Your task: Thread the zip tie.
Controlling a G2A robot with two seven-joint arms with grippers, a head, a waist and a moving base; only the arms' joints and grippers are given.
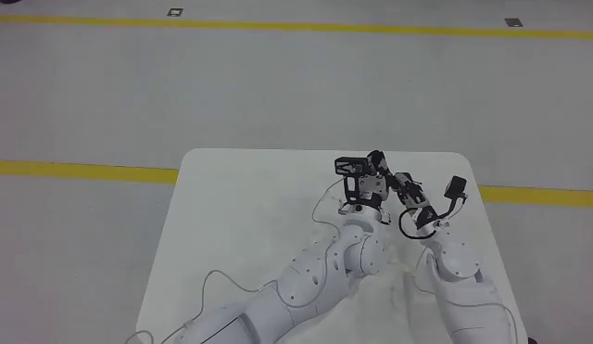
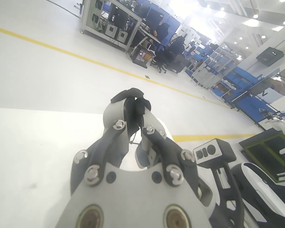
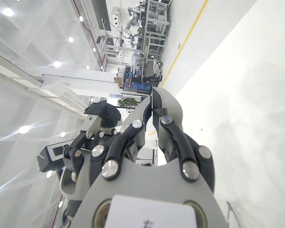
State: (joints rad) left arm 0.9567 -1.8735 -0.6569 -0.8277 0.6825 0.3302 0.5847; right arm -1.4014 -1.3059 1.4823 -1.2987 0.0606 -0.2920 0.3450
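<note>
My left gripper [image 2: 135, 102] is held above the white table [image 1: 241, 223] with its fingers pressed together. A thin black zip tie strap [image 2: 133, 138] runs down between them. My right gripper [image 3: 153, 100] is also shut, with a small dark piece of the zip tie [image 3: 160, 111] pinched between its pads. In the top view the left gripper [image 1: 375, 170] and the right gripper [image 1: 401, 186] hover tip to tip over the table's far right part. Most of the zip tie is hidden by the fingers.
The table's far edge [image 1: 324, 152] lies just beyond the grippers, and its right edge [image 1: 477, 205] is close to the right arm. Around the table is pale floor with yellow lines [image 1: 83, 171].
</note>
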